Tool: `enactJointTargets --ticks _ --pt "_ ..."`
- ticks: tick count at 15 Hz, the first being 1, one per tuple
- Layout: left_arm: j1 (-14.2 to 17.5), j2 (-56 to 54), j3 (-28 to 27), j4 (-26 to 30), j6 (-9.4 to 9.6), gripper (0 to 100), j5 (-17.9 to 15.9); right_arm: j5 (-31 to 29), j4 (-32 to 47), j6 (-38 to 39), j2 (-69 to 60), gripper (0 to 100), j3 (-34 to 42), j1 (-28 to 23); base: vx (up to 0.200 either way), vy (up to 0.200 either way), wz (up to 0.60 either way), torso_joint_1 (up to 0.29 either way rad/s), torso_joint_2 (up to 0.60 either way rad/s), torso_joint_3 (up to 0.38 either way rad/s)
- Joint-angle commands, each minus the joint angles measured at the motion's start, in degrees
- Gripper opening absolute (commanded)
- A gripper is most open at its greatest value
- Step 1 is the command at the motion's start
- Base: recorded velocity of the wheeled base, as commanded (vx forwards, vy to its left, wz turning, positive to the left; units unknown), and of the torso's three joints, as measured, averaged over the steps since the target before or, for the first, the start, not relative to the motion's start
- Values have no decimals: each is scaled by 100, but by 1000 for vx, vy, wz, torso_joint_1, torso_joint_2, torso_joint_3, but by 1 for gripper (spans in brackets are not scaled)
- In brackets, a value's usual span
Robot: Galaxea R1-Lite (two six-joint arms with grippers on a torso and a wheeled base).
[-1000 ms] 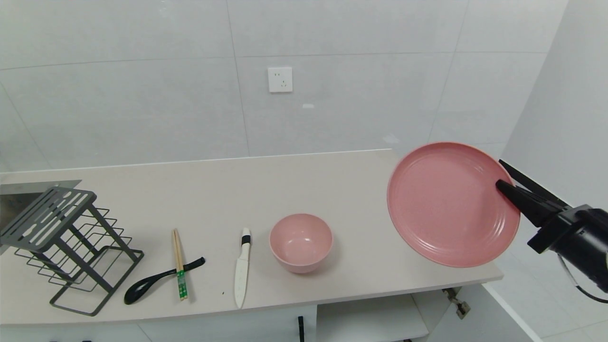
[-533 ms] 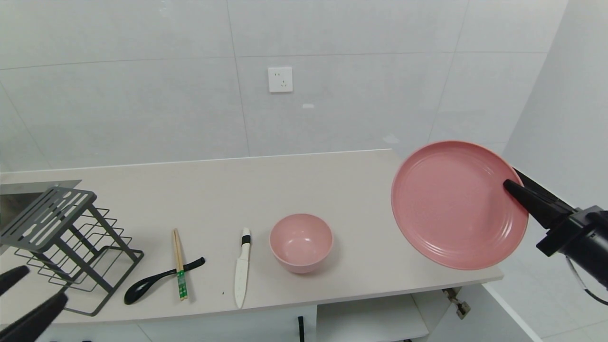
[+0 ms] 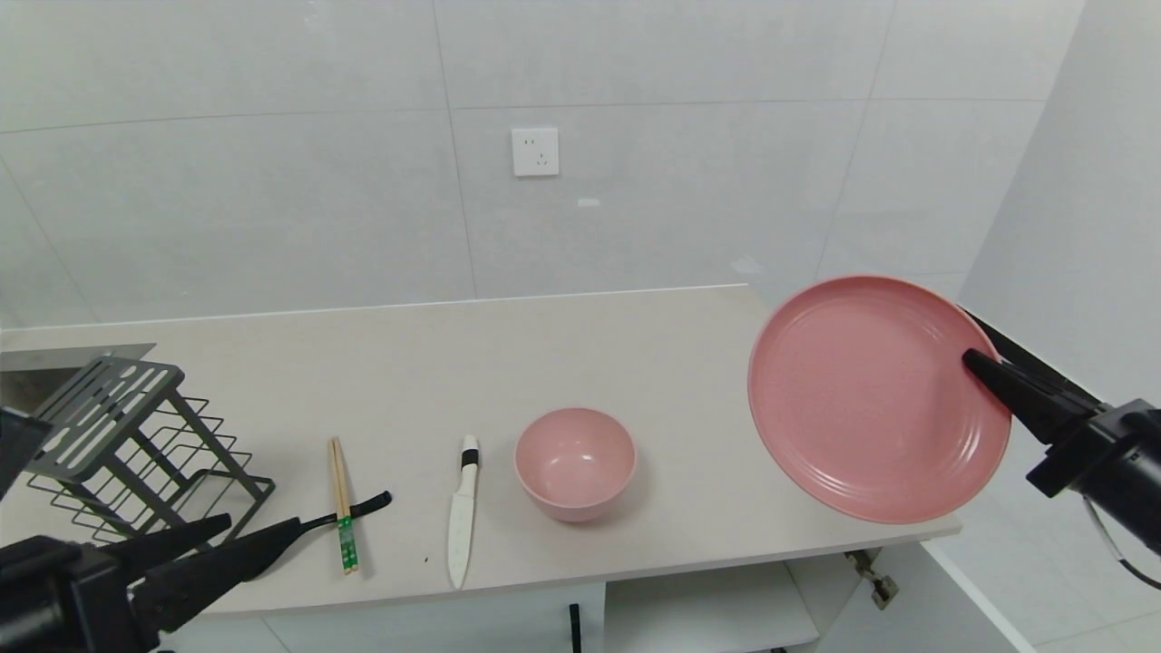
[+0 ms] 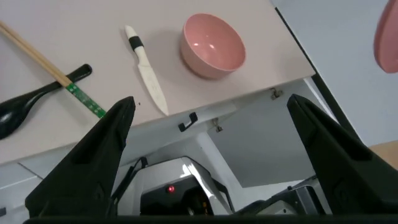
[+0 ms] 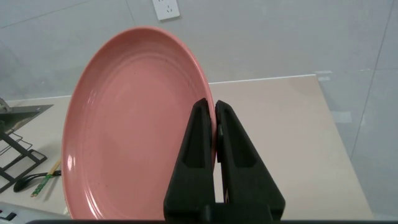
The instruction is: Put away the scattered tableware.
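At the counter's (image 3: 635, 354) right end, my right gripper (image 3: 976, 359) pinches the tilted pink plate (image 3: 862, 399) by its rim, off the surface. My left gripper (image 3: 265, 523) hangs near the rack (image 3: 136, 453), jaws spread. I see the bowl (image 3: 575, 462) upright mid-counter.

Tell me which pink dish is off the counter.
The pink plate, clamped at its rim by the right gripper; the pink bowl sits on the counter.

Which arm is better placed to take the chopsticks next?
Left. Its open gripper hovers at the counter's front edge, close to the chopsticks. The right gripper is shut on the plate at the far right end.
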Motion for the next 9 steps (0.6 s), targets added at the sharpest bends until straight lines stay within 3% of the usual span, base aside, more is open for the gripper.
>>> enactJointTargets --ticks 1,6,9 --pt "-180 1129 -297 -364 -8 100 3 2 -2 -1 9 0 5 2 0 0 0 0 0 0" --pt "-1138 2219 -667 -592 1 100 416 2 -2 -1 18 0 40 2 0 0 0 0 0 0" --pt "-1375 2746 -860 -592 1 100 619 2 -2 -1 18 0 40 2 0 0 0 0 0 0"
